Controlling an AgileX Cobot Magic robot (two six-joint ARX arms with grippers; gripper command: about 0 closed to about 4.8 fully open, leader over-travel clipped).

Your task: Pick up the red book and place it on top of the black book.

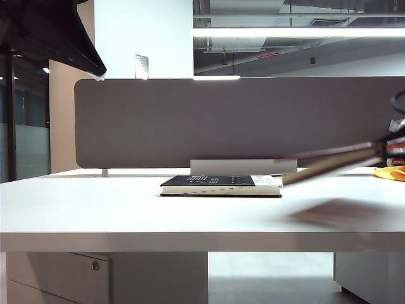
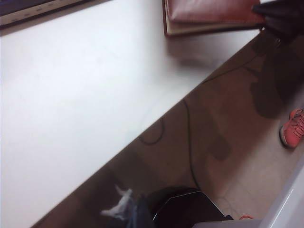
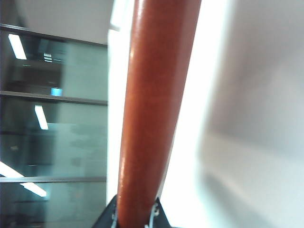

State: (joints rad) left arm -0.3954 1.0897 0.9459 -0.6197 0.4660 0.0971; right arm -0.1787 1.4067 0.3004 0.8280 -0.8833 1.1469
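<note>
Right gripper [image 3: 135,216]: fingers closed on the red book [image 3: 154,109], seen at the bottom centre of the right wrist frame, the cover running up out of the frame from the clamp. In the exterior frame the same book [image 1: 329,163] shows blurred at right-centre, held clear of the bench [image 1: 126,215], tilted so its free end points toward the middle and sits lower than the gripped end. Its shadow falls on the bench at lower right.

Left gripper: visible at the upper left of the exterior frame, its fingers closed on nothing. The left wrist frame shows bench top, floor and a cable, with the red book [image 2: 209,12] at the upper right.

Black book [image 1: 212,185]: lies flat at frame centre in the exterior view, page edges facing the camera. The free end of the red book is just beside its right end, slightly above.

Step in hand, as judged: carrying the red book over. To do it well:
- level the book before lowering, so the low edge does not catch the black book and push it;
- centre it over the larger cover;
- release only once it rests flat.
</note>
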